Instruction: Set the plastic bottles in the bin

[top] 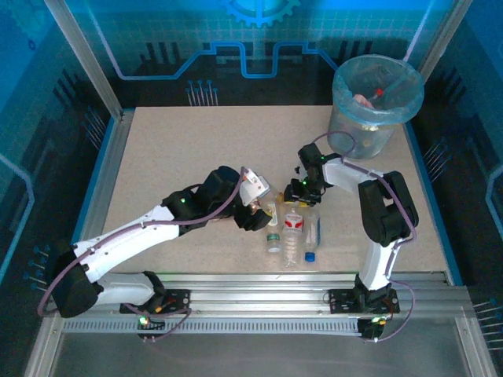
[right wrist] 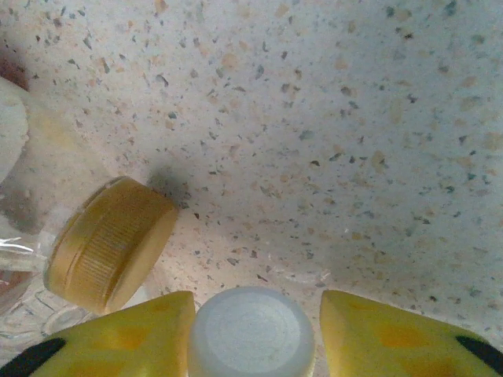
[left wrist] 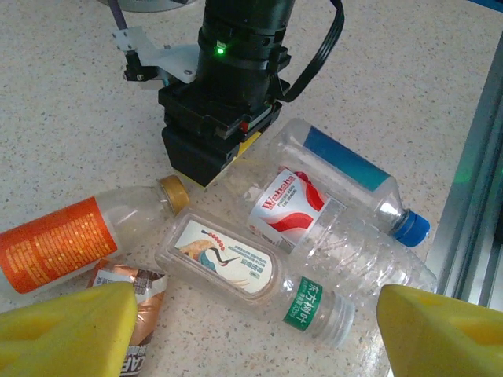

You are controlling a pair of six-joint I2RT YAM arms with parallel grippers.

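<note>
Several plastic bottles lie in a cluster on the table. One has an orange label (left wrist: 59, 245) and a gold cap (right wrist: 110, 243). One carries a bird label and a green neck band (left wrist: 251, 267), one a red-and-white label (left wrist: 292, 206), one a blue label and blue cap (left wrist: 354, 169). My left gripper (left wrist: 255, 330) hovers open above the bird-label bottle, touching nothing. My right gripper (right wrist: 255, 330) is open around a white cap (right wrist: 251, 336): the left finger touches it and the right finger stands just apart. The bin (top: 376, 98) stands at the far right with a pink bottle inside.
A brown coffee-labelled wrapper (left wrist: 126, 302) lies by my left fingertip. The right gripper's black body (left wrist: 224, 118) sits over the bottles' upper ends. A metal rail (top: 275, 283) runs along the near table edge. Open tabletop (top: 181, 149) spreads to the far left.
</note>
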